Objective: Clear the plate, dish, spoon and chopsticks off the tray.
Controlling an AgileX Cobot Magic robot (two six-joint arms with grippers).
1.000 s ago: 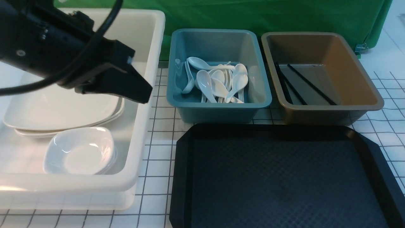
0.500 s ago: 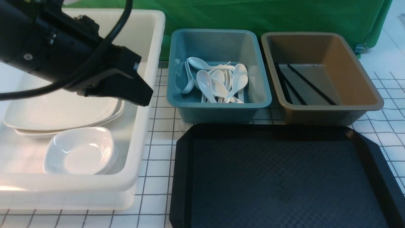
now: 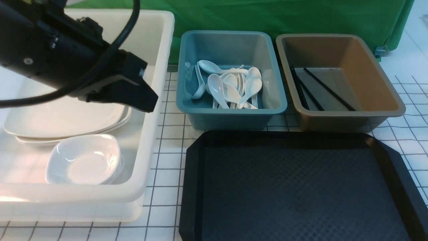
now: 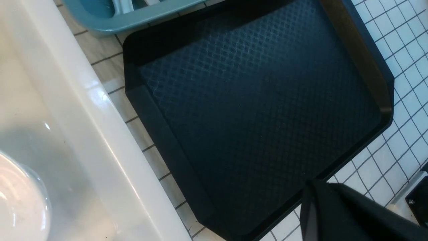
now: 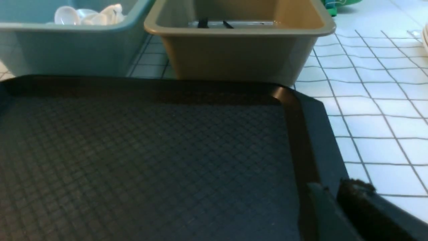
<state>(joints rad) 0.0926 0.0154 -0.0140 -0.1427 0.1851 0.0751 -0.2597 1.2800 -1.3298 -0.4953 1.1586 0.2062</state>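
While the left end effector [image 3: 147, 100] hovers, the plate [image 3: 63, 117] lies beneath.

Left pincer [image 3: 147, 100] shut, empty; right pincer [image 5: 329, 201] barely visible.

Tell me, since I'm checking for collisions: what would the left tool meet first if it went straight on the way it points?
Probably the black tray. The shut left tool points down-right over the white tub's rim; depth is unclear.

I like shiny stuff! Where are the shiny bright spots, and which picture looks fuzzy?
Front view: glare on the dish and the white tub's rim. Left wrist view: a bright streak on that rim, and the tub's inside is fuzzy. Right wrist view: the tray looks soft up close.
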